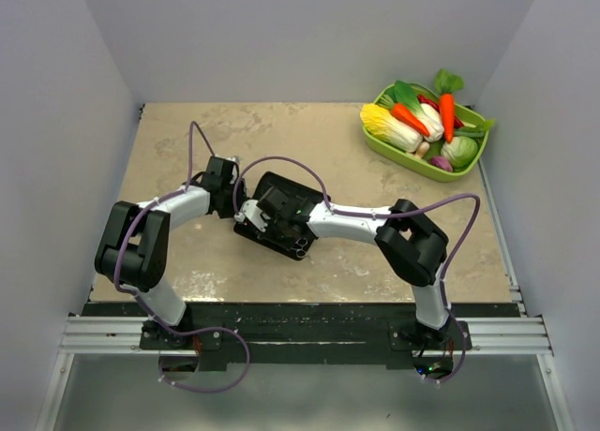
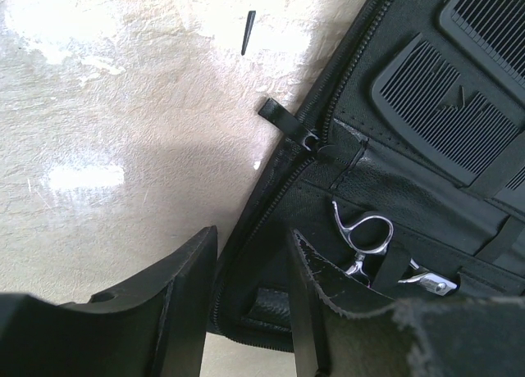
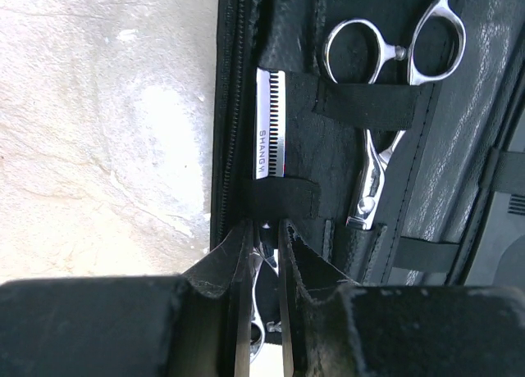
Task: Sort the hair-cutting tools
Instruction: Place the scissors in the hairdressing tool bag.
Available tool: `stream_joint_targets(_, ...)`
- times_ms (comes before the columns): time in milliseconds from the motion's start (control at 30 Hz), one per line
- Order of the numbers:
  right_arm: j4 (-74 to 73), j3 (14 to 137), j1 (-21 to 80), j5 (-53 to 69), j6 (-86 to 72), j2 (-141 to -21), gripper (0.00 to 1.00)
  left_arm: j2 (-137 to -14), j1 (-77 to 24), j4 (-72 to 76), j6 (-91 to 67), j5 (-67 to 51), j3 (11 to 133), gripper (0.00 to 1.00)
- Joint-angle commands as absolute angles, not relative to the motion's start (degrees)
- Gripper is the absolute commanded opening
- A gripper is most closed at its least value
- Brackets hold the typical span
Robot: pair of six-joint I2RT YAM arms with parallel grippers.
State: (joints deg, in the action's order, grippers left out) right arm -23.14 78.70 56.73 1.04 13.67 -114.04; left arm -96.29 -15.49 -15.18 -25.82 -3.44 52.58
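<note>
Nearest the right wrist lens, the right gripper [image 3: 262,229] had its jaws pressed almost together, pinching the silver handle of the thinning scissors [image 3: 269,123]. That pair's toothed blade ran toward 12 o'clock from the fingertips, passing under an elastic strap [image 3: 279,201] beside the zippered rim of the open black case [image 3: 287,33]. I noted the second scissors [image 3: 371,176] at 1 o'clock of the gripper, ring handles uppermost, held by another strap, its blade tips tucked into a pocket. Through the left wrist camera, the left gripper [image 2: 253,233] stood spread, one finger on the table side and the other inside the case, straddling the rim below the zipper pull [image 2: 283,119]; lining showed between rim and inner finger, so nothing was pinched. Two black combs [image 2: 447,106] lay strapped in the case at 1 to 2 o'clock of that view, and a silver ring handle showed at 4 o'clock, though I could not tell which pair it belonged to. A small dark sliver [image 2: 248,31] lay on the table [image 2: 98,106] at 12 o'clock. From above, the case sat at the table's centre under both grippers; a green tray [image 1: 424,171] of vegetables [image 1: 412,122] sat at 2 o'clock, well apart.
</note>
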Motion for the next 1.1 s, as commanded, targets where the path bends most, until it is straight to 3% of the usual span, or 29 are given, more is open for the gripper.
stream_joint_targets(0,-15.9,77.7,57.3,3.9,16.8,-116.4,0.0,-100.7,-15.5,-20.0,-24.5,-4.0,48.6,0.44)
stream_joint_targets(567,-6.7,79.2,57.5,2.0,1.8,-119.6,0.0,-100.4,-15.6,-19.8,-24.7,-4.4,48.3,0.43)
stream_joint_targets(633,-6.2,78.6,57.5,2.6,1.8,-119.0,0.04,-100.3,-15.6,-19.6,-24.7,-4.4,48.3,0.43)
stream_joint_targets(767,-7.6,78.0,57.5,3.8,3.7,-115.2,0.27,-100.2,-15.6,-19.7,-24.7,-4.5,48.3,0.43)
stream_joint_targets(833,-11.1,78.8,57.5,2.9,4.3,-112.3,0.33,-100.1,-15.6,-19.6,-24.7,-4.4,48.4,0.43)
stream_joint_targets(1067,-20.1,78.8,57.5,-1.2,6.6,-100.6,0.39,-100.0,-15.6,-19.5,-24.7,-4.1,48.9,0.43)
